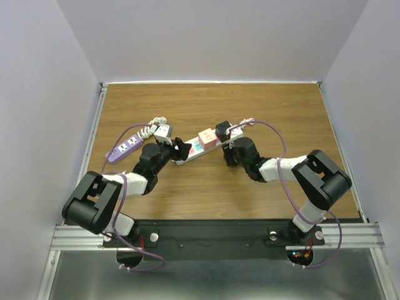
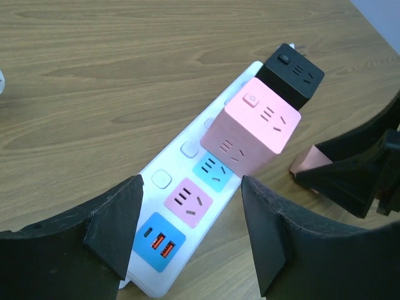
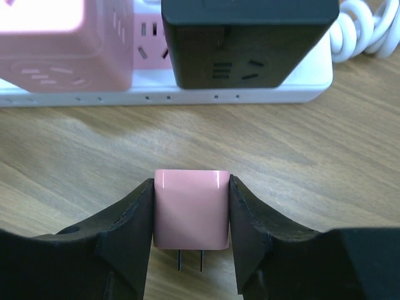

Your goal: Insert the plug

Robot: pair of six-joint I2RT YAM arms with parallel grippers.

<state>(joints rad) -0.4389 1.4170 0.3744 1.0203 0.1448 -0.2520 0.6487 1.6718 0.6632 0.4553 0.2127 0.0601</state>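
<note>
On the table [image 1: 262, 187]: a white power strip [image 1: 187, 157] [image 2: 206, 119] [image 3: 250, 94] lies at a slant between the two arms.
Strip's sockets: a pink cube [image 1: 207, 137] [image 2: 253, 131] [image 3: 44, 44] and a black cube [image 1: 223, 131] [image 2: 292, 74] [image 3: 247, 37] stand plugged in side by side, and each has socket slots on its faces.
Free faces: a blue socket [image 2: 212, 172], a pink socket [image 2: 187, 201] and a blue USB panel [image 2: 159, 240] with two orange ports sit at the strip's end.
Markings: each cube's top button bears a power symbol. Any other print is too small to read.
Right gripper [image 1: 232, 153] [image 3: 191, 206]: clamped on the pink plug [image 3: 190, 209] [image 2: 310, 164], one finger on each side.
Plug: just short of the strip's long edge, opposite the black cube and apart from it. Its two flat prongs point back toward the wrist.
Left gripper [image 1: 178, 150] [image 2: 190, 184]: jaws spread wide above the strip's USB end. They do not touch it.
Far left: a purple power strip [image 1: 125, 147] lies apart.
</note>
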